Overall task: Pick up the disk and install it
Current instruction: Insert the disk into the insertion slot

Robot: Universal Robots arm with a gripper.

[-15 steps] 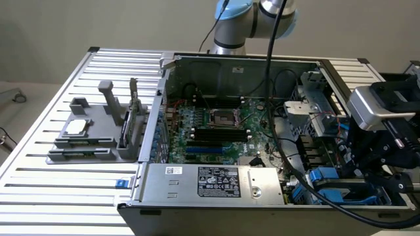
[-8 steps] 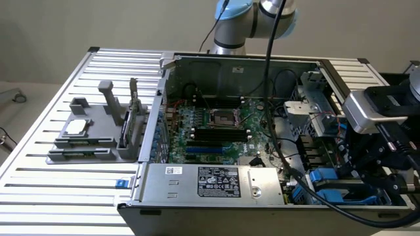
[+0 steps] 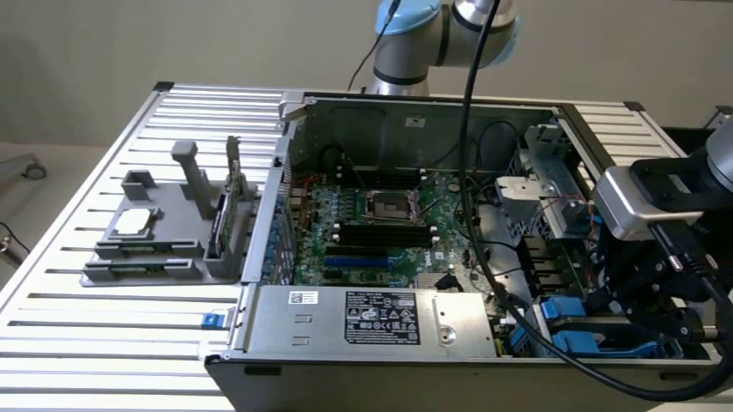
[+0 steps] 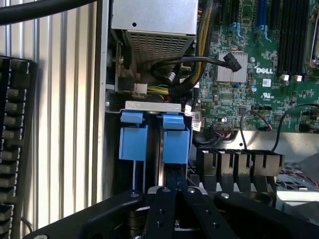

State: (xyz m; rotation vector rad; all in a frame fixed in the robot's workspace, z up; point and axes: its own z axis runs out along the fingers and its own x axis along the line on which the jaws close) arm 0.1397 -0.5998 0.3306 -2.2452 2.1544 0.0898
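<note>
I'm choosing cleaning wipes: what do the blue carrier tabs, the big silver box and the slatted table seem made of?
Blue carrier tabs: likely moulded plastic, even colour, dull sheen. Silver box: sheet metal, probably steel, folded edges, perforated vent face. Table: probably aluminium, pale ribbed slats with soft shine.

Arm (image 3: 441, 34) low at ext. view's right, gripper (image 4: 172, 175) fingertips together, no gap.

One open silver metal computer case (image 3: 424, 120) is counted, along with one green circuit board (image 3: 438, 206) and one large silver box with a black-white label (image 3: 378, 319). Two bright blue plastic carrier brackets (image 4: 133, 142) are seen, and what seem four black plastic blocks (image 4: 223, 162); one grey plastic holder (image 3: 160, 249) is counted.
</note>
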